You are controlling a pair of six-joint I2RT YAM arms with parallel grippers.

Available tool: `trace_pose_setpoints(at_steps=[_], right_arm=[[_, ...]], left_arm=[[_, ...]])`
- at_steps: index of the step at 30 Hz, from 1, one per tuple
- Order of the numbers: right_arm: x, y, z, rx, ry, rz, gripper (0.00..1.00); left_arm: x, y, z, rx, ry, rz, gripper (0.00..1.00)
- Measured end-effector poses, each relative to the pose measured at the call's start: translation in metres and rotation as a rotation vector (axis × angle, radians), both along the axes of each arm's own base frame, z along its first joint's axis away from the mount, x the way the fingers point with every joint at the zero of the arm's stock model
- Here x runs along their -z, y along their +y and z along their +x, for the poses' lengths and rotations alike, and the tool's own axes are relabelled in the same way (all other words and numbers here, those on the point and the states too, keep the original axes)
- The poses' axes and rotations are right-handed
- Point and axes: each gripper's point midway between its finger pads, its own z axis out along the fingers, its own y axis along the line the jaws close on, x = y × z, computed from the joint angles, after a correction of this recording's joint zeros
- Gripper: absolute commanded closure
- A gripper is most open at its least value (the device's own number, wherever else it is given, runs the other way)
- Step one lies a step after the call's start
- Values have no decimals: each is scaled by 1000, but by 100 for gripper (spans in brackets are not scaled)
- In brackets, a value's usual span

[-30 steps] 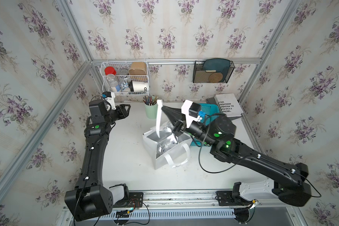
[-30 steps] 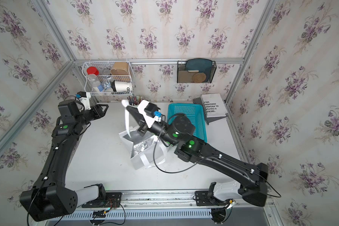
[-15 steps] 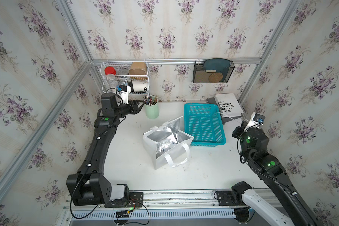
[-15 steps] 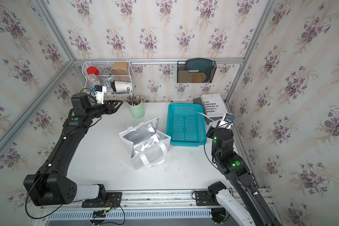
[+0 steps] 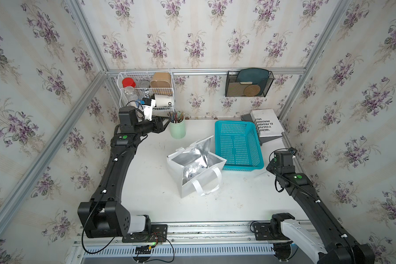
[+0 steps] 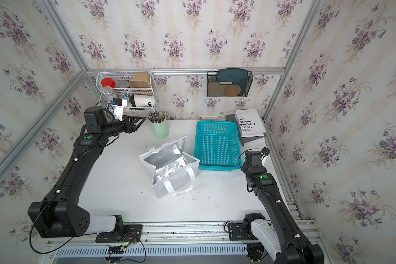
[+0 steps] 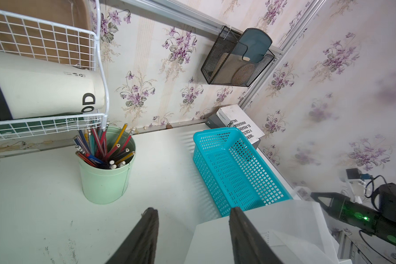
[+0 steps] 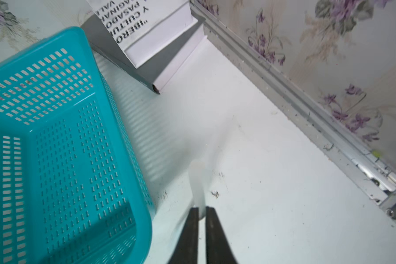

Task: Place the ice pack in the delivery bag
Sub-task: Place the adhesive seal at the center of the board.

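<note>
Placement looks finished, by my reading: the delivery bag point(image 5: 186, 188) stands open near the middle of the table point(image 5: 146, 182), its foil flap up and one corner just beside the turquoise perforated basket point(image 5: 238, 146). On its foil floor lies a crumpled clear pouch with dark print that I take for the ice pack point(image 5: 196, 172), seemingly wholly below the rim. Neither arm is at the bag. The left gripper point(image 7: 193, 211) hovers by the green pencil cup point(image 5: 177, 130) at the back, fingers moderately apart with nothing between them. The right gripper point(image 8: 201, 209) hangs low over bare table beside the basket's outer wall, well apart from the bag, fingers only a narrow slit apart. A pale smear just ahead of its tips is too blurred to name. The basket is empty. What is left, I judge, is only to park both arms without brushing the loop handles point(image 5: 218, 179) or tipping the light bag. Should the pouch prove to ride up against one wall, a gentle nudge from above would settle it.
</note>
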Motion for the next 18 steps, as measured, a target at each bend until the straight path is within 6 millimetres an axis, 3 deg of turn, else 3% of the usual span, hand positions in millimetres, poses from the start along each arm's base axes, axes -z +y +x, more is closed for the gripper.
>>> trace_pose_setpoints(at_steps=[2,3,7,11,18], right_arm=[[1,-1,-2,17,-7,10,7],[-4,-3,-2,31,-26,13,1],[-39,-6,1,40,-138,6,0],[-81,8,10,-78,-303,10,0],[-120,72,44,-462,-462,77,0]], left_arm=[[-5,-5,-3,20,-16,11,45],[-7,-6,-4,27,-20,16,45],[-11,-14,-9,57,-29,31,45],[-20,-21,-18,91,-54,51,41],[-31,-44,-41,173,-81,89,40]])
